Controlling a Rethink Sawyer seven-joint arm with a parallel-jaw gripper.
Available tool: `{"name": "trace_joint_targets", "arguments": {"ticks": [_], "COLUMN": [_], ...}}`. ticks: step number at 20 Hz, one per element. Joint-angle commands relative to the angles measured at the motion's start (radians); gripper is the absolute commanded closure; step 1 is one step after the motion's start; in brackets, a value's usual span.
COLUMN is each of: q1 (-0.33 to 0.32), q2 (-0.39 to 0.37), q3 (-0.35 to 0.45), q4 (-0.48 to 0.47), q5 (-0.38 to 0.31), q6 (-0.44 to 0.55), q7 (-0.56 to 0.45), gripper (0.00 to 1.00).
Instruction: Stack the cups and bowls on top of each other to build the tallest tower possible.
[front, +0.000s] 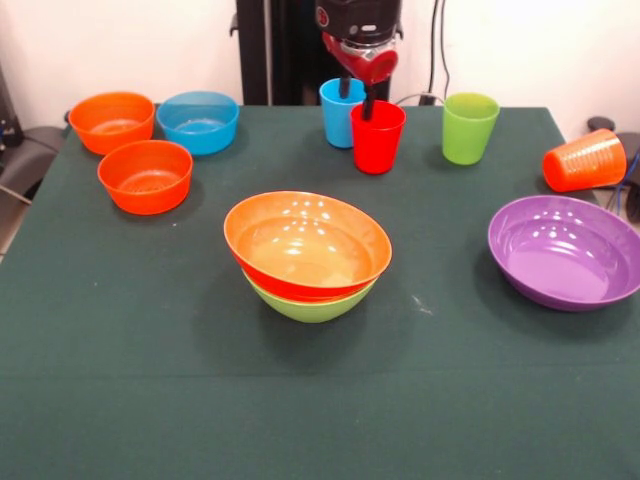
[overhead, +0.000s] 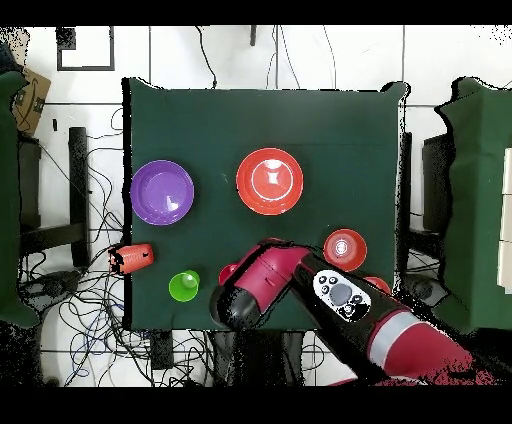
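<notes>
Dark green cloth (front: 120, 350) covers the table; behind it I see a pale wall and black cables.

At table centre I find the tower (front: 308, 255) so far: the orange-red large bowl (front: 306, 240) nested upright in the lime green large bowl (front: 312, 303), of which only the lower part shows. In the overhead view this pair reads as one red disc (overhead: 270, 181).

Right of it, near the right edge, the purple bowl (front: 565, 250) sits alone and upright, well apart from the tower.

At far left I count three small bowls, all upright: an orange bowl (front: 112, 121) at the corner, the blue bowl (front: 198, 122) just beside it, and a second orange bowl (front: 146, 176) nearer to me.

Along the far edge stand the light blue cup (front: 338, 115), the red cup (front: 377, 137) partly in front of it, and the lime green cup (front: 469, 128) to their right. The orange cup (front: 584, 161) lies on its side at the far right edge.

I have the gripper (front: 356, 95) directly above the red and blue cups. One dark finger reaches the red cup's rim and another dark part shows at the blue cup; I cannot tell whether the fingers are spread or closed, nor whether they grasp either cup.
</notes>
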Motion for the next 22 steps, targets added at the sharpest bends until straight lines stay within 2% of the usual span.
{"name": "trace_joint_targets", "arguments": {"ticks": [1,11,17,22], "q1": [0.06,0.137,0.175,0.238], "q2": [0.047,0.054,0.035,0.043], "q3": [-0.048,-0.097,-0.124,-0.176], "q4": [-0.047,-0.04,-0.017,-0.032], "q5": [-0.072,-0.086,-0.065,-0.077], "q6": [-0.067,-0.12,-0.161,-0.185], "q7": [0.129,0.197,0.22,0.251], "gripper": [0.0,0.0,0.0,0.0]}}
